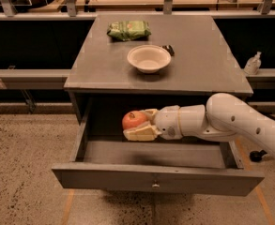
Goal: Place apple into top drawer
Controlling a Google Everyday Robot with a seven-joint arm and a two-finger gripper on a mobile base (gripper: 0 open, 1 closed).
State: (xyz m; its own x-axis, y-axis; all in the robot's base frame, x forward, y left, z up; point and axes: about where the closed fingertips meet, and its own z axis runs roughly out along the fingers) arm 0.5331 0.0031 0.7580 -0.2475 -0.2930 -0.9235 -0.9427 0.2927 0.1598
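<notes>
The top drawer (151, 178) is pulled open, its grey front panel and small metal knob facing me. My gripper (138, 124) reaches in from the right on a white arm and is shut on the red apple (133, 119). It holds the apple above the drawer's inside, toward the back left, just under the cabinet top. The drawer floor below it is bare.
On the grey cabinet top (99, 69) stand a cream bowl (148, 58), a green snack bag (128, 30) and a small dark object (169, 49). A clear bottle (253, 63) stands on a ledge at the right. Speckled floor surrounds the cabinet.
</notes>
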